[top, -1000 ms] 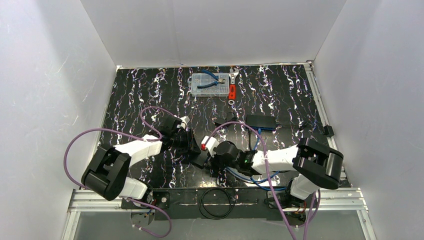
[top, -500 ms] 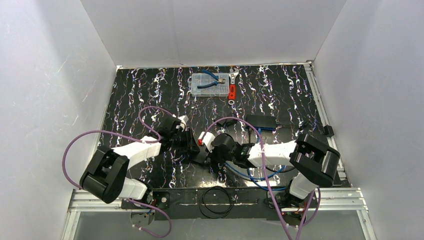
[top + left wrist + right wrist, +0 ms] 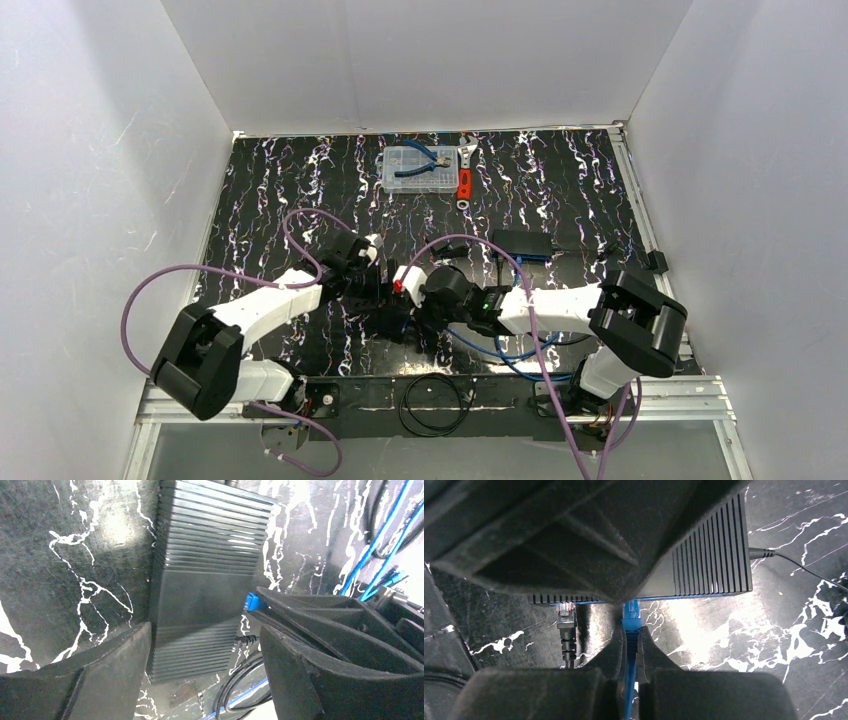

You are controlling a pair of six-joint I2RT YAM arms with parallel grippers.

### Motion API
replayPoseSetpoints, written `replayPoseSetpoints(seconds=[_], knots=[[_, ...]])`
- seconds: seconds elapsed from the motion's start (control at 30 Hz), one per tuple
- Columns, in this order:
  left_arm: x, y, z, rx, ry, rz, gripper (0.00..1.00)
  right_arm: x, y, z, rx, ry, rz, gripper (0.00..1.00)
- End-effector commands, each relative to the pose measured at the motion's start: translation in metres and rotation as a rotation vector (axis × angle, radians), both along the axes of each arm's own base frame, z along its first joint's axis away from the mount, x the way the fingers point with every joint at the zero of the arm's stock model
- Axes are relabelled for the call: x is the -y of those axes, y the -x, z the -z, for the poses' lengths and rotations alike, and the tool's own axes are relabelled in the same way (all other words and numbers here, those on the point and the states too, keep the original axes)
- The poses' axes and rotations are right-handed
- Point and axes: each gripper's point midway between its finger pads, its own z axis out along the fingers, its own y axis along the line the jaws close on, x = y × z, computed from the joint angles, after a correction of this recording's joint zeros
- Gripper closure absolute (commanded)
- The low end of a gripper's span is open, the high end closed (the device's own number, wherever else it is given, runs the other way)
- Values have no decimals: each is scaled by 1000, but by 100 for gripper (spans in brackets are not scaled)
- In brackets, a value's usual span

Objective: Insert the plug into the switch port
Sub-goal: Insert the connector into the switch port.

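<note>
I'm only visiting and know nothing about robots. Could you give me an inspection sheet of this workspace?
Surface: black marbled table, flat.
Job's things: blue plug at the black switch box edge; seating unclear.
Clutter: clear parts box, pliers, wrench at the back.
End effectors: left end effector open astride the box; right end effector shut on the plug.
Cables: blue cable behind the plug; black cable plugged alongside; purple leads looping.
Surroundings: white walls.

White-shelled arms point(image 3: 268, 306), bulky black joint housings point(image 3: 205, 358), looping purple cables point(image 3: 150, 285), red mark point(image 3: 398, 286) on right wrist
</note>
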Motion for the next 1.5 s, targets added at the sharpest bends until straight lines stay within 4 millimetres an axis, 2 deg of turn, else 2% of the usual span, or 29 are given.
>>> replayPoseSetpoints(seconds=[0.0,0.07,0.1,0.4,0.6,0.77,1.0,1.03,1.13,1.23,1.47], knots=[[-9,-5,-32,69,-42,-10,14,-11,-19,-35,52,-106,54,99],[-15,-8,-40,99,-70,-24,3,-11,-25,-36,51,-101,69,99],[-18,-9,-44,114,-82,-30,2,-11,-28,-37,52,-98,76,99],[-53,-5,-81,223,-173,-106,2,-17,-62,-42,56,-81,129,99],[-64,5,-101,279,-156,-120,2,-27,-92,-39,42,-62,181,99],[-76,11,-108,314,-171,-141,2,-33,-111,-29,14,-32,209,99],[-84,19,-113,334,-171,-149,2,-32,-124,-18,-43,4,246,98],[-85,20,-113,335,-174,-147,2,-32,-125,-19,-47,2,249,96],[-90,22,-114,343,-189,-148,2,-26,-126,-30,-42,3,266,80],[-93,23,-115,352,-201,-148,2,-15,-130,-49,6,-6,307,64],[-93,20,-122,386,-193,-142,2,20,-127,-101,105,-59,397,43]])
